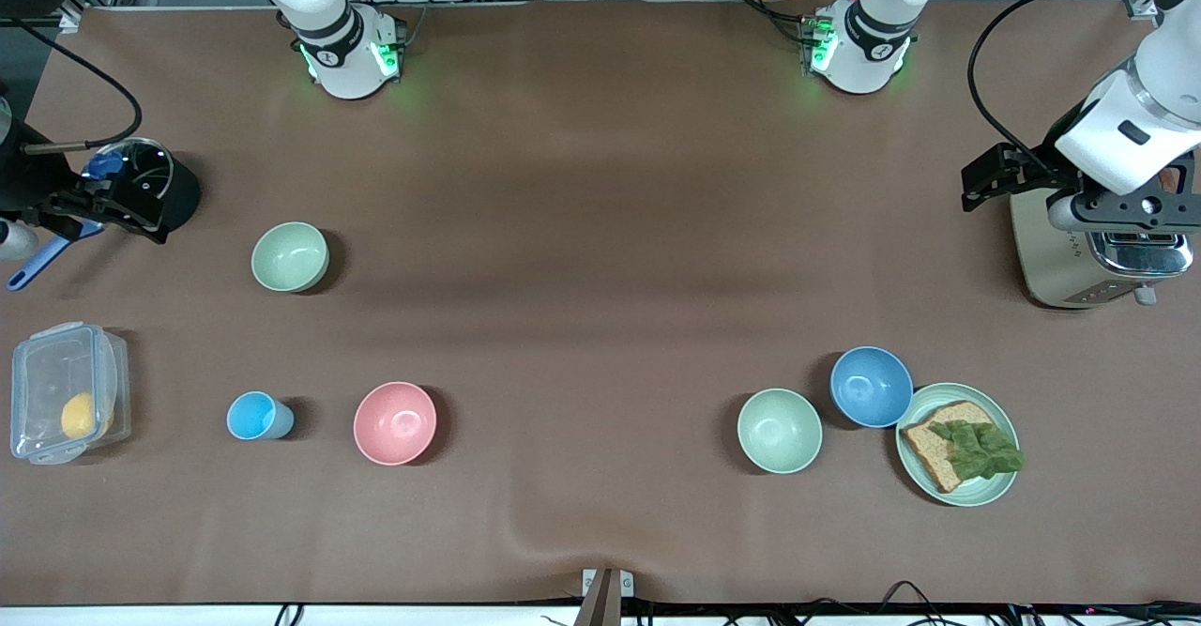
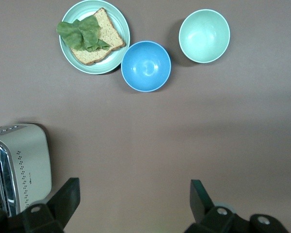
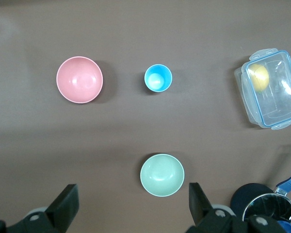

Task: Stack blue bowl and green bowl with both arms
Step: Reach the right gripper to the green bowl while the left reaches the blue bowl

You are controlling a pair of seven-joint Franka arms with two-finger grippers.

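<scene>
The blue bowl (image 1: 871,386) (image 2: 146,66) sits toward the left arm's end of the table, between a paler green bowl and a plate. The green bowl (image 1: 290,256) (image 3: 162,174), dull sage, stands alone toward the right arm's end. My left gripper (image 2: 134,196) hangs high beside the toaster, open and empty, well apart from the blue bowl. My right gripper (image 3: 133,201) hangs high by the black pot, open and empty; in the right wrist view the green bowl lies just ahead of the gap between its fingers.
A mint-green bowl (image 1: 779,430) stands beside the blue bowl, and a green plate (image 1: 1002,485) with bread and lettuce touches it. A toaster (image 1: 1093,255) stands at the left arm's end. Pink bowl (image 1: 395,423), light-blue cup (image 1: 253,416), clear lidded box (image 1: 66,405) and black pot (image 1: 155,190) are toward the right arm's end.
</scene>
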